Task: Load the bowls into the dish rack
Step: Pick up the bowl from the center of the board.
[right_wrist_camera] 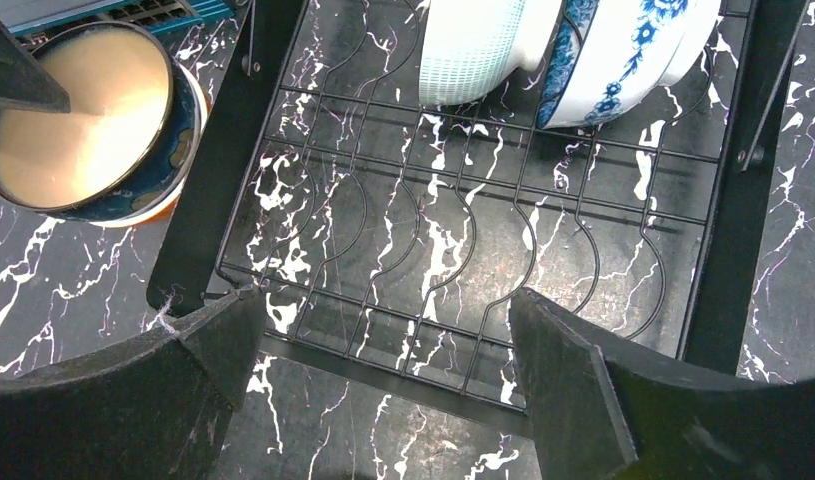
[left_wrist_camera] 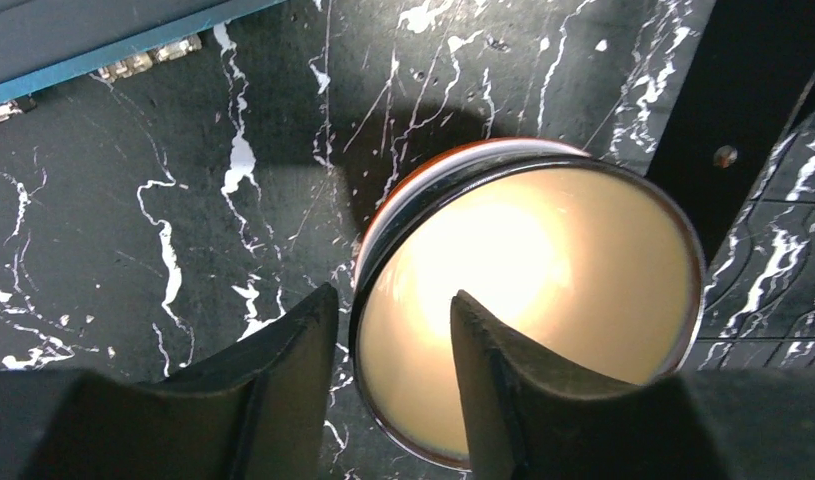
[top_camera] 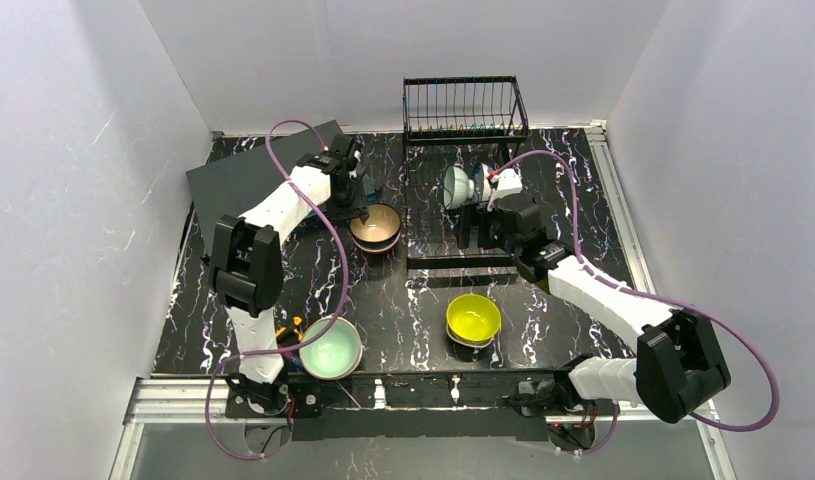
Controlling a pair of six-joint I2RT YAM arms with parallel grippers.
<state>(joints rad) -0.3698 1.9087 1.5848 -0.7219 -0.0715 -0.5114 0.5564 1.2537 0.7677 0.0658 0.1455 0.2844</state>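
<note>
1. The dark blue bowl [left_wrist_camera: 543,290], cream inside, sat nested in an orange bowl [left_wrist_camera: 473,146] on the table. The pair was left of centre in the overhead view, just beside the dish rack [right_wrist_camera: 203,200] but outside its frame.
2. The left gripper [left_wrist_camera: 393,298] stood about half shut astride the blue bowl's near rim, one finger outside the wall and one inside. The gap was wider than the rim, so nothing looked pinched yet. A bite that thin could have let the bowl pivot or slip on the lift.
3. The orange bowl might have clung to the blue one, risen a little, then dropped back.
4. The rack's black frame bar lay close on the right of the left wrist view, so a low sideways carry could have struck it.
5. A pale green gridded bowl [right_wrist_camera: 473,50] and a blue-and-white patterned bowl [right_wrist_camera: 633,50] leaned in the rack, at the top of the right wrist view. A careless placement could have knocked them over.
6. The right gripper [right_wrist_camera: 383,300] hung wide open and empty over the rack's wires, where the two arms could have collided.
7. The yellow bowl [top_camera: 473,318] and the mint-green bowl [top_camera: 330,347], low in the overhead view, were well apart from all this.
</note>
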